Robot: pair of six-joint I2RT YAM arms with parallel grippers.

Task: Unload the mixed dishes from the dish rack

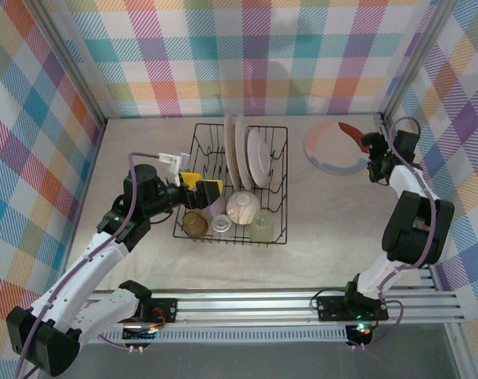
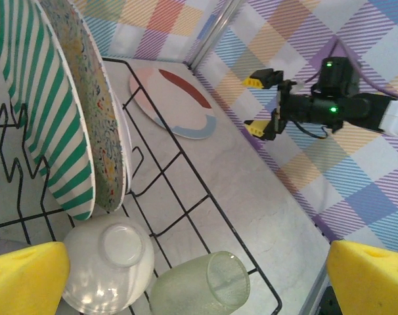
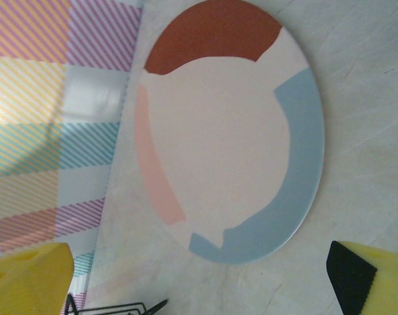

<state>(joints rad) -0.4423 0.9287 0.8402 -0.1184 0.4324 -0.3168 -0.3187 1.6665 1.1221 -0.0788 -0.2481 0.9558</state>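
Dish rack [image 1: 285, 189] w/ plates [image 1: 257, 158], cups [image 1: 263, 227], bowl [image 1: 243, 207]; left fingers [image 1: 208, 189] apart over it

table [image 1: 334, 205]: pale marbled top | dish rack [image 1: 286, 185] standing mid-table | ringed plate [image 1: 334, 147] flat, far right

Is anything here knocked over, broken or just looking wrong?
Nothing looks broken or spilled. In the dish rack the pale green cup stands upside down beside the upturned cream bowl, which is ordinary for draining. One ringed plate lies flat on the table, apart from the rack.
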